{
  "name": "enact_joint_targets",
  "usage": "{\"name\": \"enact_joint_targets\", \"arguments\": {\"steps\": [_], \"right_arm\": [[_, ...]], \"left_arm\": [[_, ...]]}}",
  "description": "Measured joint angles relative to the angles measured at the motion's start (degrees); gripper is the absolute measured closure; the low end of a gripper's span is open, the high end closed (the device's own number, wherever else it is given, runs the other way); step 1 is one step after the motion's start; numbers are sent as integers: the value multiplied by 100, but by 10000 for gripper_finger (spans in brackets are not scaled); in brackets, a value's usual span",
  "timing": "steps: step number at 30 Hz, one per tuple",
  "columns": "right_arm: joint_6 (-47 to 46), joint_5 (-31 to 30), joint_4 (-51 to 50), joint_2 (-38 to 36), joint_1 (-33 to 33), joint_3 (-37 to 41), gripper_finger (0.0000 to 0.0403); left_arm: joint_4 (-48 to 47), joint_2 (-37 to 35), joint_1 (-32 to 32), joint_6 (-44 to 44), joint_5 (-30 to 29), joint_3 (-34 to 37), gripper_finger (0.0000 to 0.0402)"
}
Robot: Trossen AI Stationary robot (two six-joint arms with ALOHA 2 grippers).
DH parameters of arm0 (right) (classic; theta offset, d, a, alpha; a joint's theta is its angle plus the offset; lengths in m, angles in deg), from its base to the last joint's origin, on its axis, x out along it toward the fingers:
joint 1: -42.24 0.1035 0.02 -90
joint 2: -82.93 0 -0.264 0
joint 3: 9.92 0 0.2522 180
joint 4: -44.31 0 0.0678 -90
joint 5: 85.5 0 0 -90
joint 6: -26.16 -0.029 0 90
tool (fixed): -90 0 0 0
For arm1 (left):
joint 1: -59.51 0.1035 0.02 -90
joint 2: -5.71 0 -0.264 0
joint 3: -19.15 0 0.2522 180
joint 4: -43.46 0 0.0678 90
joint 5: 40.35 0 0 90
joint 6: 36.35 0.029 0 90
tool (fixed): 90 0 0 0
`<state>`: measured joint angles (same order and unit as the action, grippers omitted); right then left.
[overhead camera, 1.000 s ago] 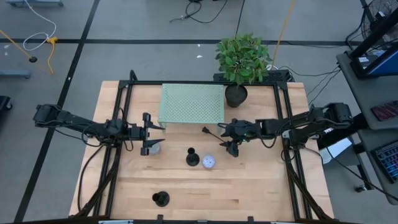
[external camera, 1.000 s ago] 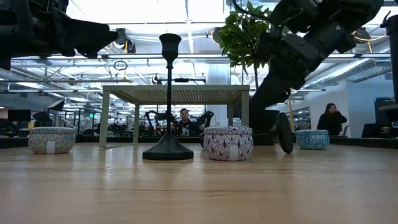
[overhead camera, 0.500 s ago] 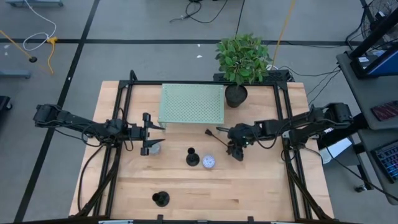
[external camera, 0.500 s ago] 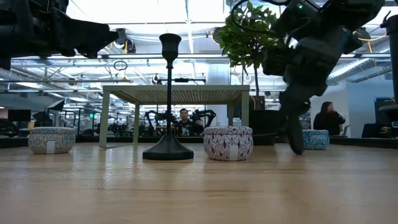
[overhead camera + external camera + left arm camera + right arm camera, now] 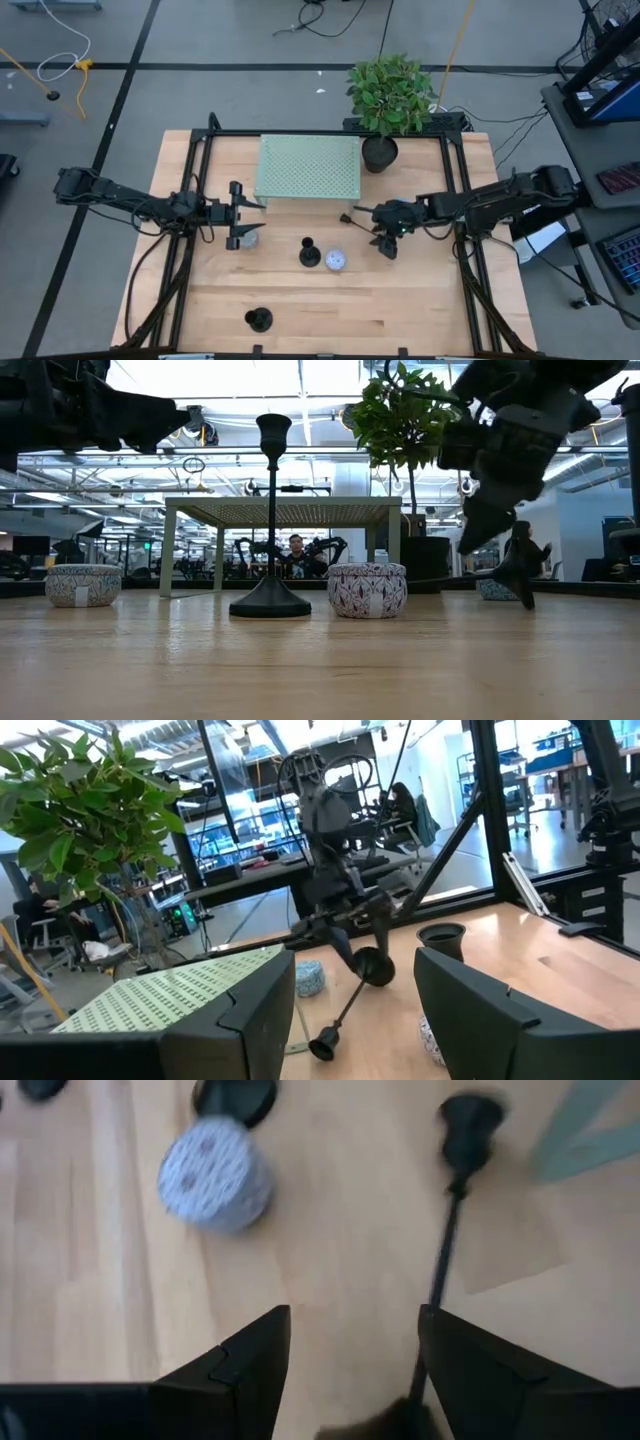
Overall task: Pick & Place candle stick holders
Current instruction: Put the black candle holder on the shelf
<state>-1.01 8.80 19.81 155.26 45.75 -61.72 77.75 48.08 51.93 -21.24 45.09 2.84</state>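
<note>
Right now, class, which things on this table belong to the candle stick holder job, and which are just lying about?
Job in hand:
upright holder mid-table; holder near the front edge; tilted holder, by the right claw.

Lying about:
patterned tins; green perforated stand; potted plant. The left claw waits open beside one tin.

Grey floor (image 5: 200, 90) around a light wood tabletop (image 5: 330, 300), dark tape lines crossing it. Yellow cable (image 5: 60, 70) on the floor off the far-left corner, black cables (image 5: 320, 15) past the far edge. Shelving (image 5: 600, 130) off the right edge. Low view: open workshop behind, bright ceiling lights (image 5: 220, 380), pipes and ducts overhead, desks and dark equipment, one seated person (image 5: 296, 552) mid-room, another person (image 5: 532, 550) to the right. Left wrist view: glass partitions with dark frames (image 5: 480, 810).
</note>
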Motion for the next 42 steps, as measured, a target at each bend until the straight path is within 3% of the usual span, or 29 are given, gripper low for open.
{"name": "enact_joint_targets", "arguments": {"steps": [5, 23, 42], "right_arm": [[60, -467, 55, -199, -156, -2, 191], [408, -424, -56, 706, -721, -2, 194], [236, -103, -70, 757, -719, 143, 291]], "left_arm": [[3, 0, 1, 180, 0, 0, 188], [47, 0, 1, 474, 2, 0, 188], [18, 0, 1, 429, 8, 0, 188]]}}
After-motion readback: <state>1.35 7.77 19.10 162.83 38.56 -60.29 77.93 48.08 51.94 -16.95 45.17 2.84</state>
